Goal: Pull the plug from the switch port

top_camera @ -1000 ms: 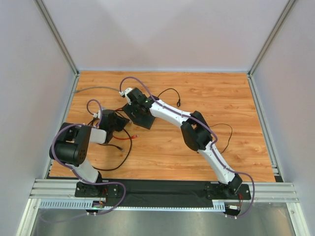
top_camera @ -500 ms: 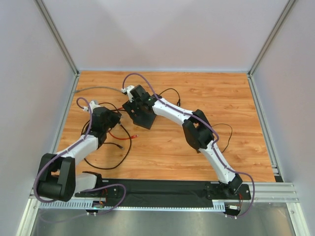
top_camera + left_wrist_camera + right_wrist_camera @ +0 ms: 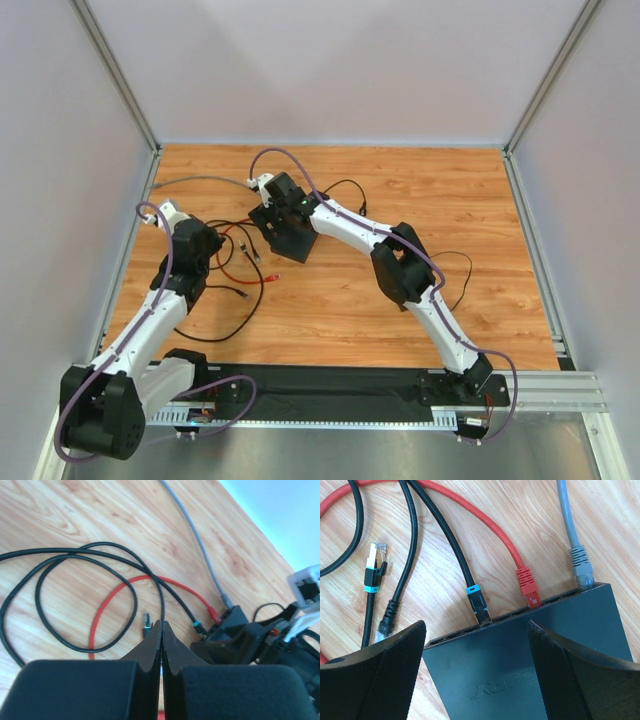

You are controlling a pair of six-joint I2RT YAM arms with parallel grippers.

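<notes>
Just left of the middle of the wood-grain bench, the flat matte-black rectangular switch lay beneath the right hand. Its padded fingers stood wide apart over the box, gripping nothing that I could make out. The left hand was pinched fully closed on empty air above loops of black cable, short of the sockets. Three leads sat in the ports, ending in a teal-banded black plug, a red plug and a grey plug. A fourth, loose plug lay free on the wood. Judging by that, a clean pull would want the right hand bearing down to pin the switch and the left hand opened and set on a plug's body rather than its lead, with the latch squeezed and the plug drawn straight back along the port. The right wrist view showed most clearly which ports were filled. From above, the right arm hid them, and the left wrist view alone showed its own fingers empty.
</notes>
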